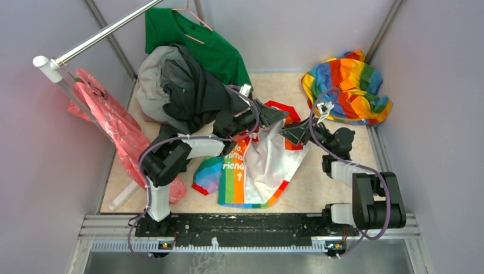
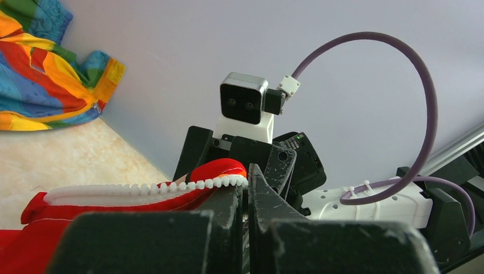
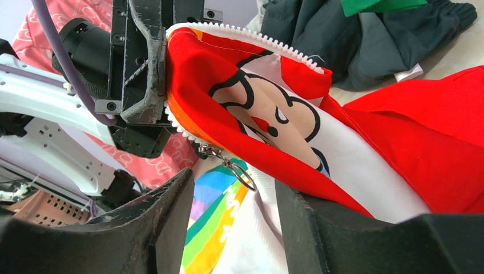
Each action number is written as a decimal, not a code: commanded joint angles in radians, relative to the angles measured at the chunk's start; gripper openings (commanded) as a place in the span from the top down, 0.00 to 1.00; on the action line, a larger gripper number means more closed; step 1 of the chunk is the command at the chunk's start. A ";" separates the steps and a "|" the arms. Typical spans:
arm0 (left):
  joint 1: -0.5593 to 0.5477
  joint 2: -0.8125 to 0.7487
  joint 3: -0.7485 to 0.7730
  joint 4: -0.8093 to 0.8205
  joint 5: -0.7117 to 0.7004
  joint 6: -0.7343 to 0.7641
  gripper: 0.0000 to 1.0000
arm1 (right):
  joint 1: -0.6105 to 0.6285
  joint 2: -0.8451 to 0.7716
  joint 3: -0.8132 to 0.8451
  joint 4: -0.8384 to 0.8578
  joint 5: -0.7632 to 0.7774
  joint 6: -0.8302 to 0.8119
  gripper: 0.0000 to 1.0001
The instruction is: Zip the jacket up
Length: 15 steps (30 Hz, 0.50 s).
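Right pincer (image 3: 233, 182) fills the bottom of its own wrist view, jaws apart with nothing pinched, and the little metal zipper pull (image 3: 231, 165) dangles just past the gap. Left pincer (image 2: 246, 185) is clamped tight on the jacket (image 1: 259, 165), right at the white zipper teeth (image 2: 142, 187). It holds that edge up off the counter (image 1: 314, 194), while the rainbow-and-white body sags onto it, roughly midway between the two arms.

Handling-wise I'd say this thing is light, thin and floppy, so it'll bunch and slide the moment you tug. The teeth strip is the only firm-ish bit. Best spot to grab looks like the pull tab itself, but it's tiny, shiny and free to swing, so easy to miss or let slip. The strip wants to be taut below the slider or the cloth just rides along. Can't tell from here whether both rows of teeth are seated in the slider.

Around it:
- a dark grey garment (image 1: 194, 94) heaped just behind the left pincer
- a green shirt (image 1: 217, 48) further back
- an all-rainbow cloth (image 1: 348, 85) in the far right corner, well apart
- pink printed cloth (image 1: 108, 125) hanging off the rail (image 1: 108, 28) on the left

Nothing blocks the pull outright, but the jacket's own red fold (image 3: 422, 114) sits right beside the right pincer and could get nipped instead.
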 commanded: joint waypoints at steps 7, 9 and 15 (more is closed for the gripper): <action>-0.007 -0.046 0.021 0.027 -0.010 -0.013 1.00 | 0.018 -0.049 0.043 0.055 -0.011 -0.052 0.73; -0.007 -0.044 0.022 0.027 -0.008 -0.014 1.00 | 0.022 -0.050 0.044 0.065 -0.020 -0.046 0.80; -0.006 -0.041 0.022 0.027 -0.011 0.005 1.00 | 0.024 -0.059 0.047 0.090 -0.052 -0.031 0.99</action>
